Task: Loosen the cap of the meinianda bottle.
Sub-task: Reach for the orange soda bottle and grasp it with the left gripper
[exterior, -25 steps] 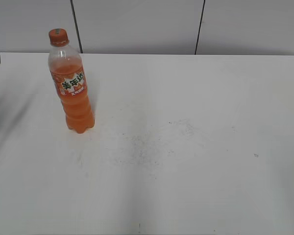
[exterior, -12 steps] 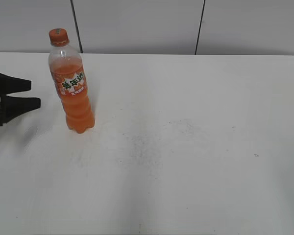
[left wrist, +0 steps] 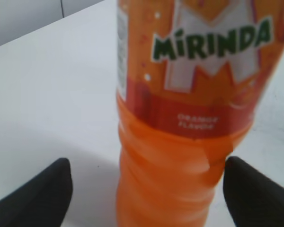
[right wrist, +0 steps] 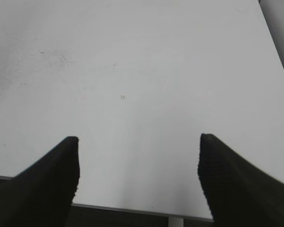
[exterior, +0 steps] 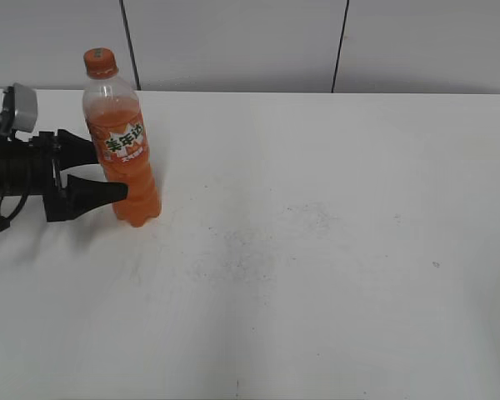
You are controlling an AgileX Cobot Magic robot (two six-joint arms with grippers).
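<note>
The meinianda bottle [exterior: 127, 150] stands upright at the back left of the white table [exterior: 333, 250]. It holds orange drink and has an orange label. Its orange cap [exterior: 99, 61] sits on the neck. My left gripper [exterior: 108, 171] reaches in from the left at the height of the bottle's lower body. It is open, with one black finger on each side of the bottle. In the left wrist view the bottle [left wrist: 189, 94] fills the space between the fingers of the left gripper [left wrist: 146, 165], and the cap is out of view. My right gripper [right wrist: 138, 141] is open and empty over bare table.
A grey panelled wall [exterior: 233, 42] runs along the table's far edge. The table's near edge [right wrist: 132, 208] shows below the right gripper. Faint dark specks [exterior: 242, 250] mark the table's middle.
My left gripper has come in from the left edge towards the bottle, and its open fingers now flank the bottle's lower body. The bottle has not moved.
</note>
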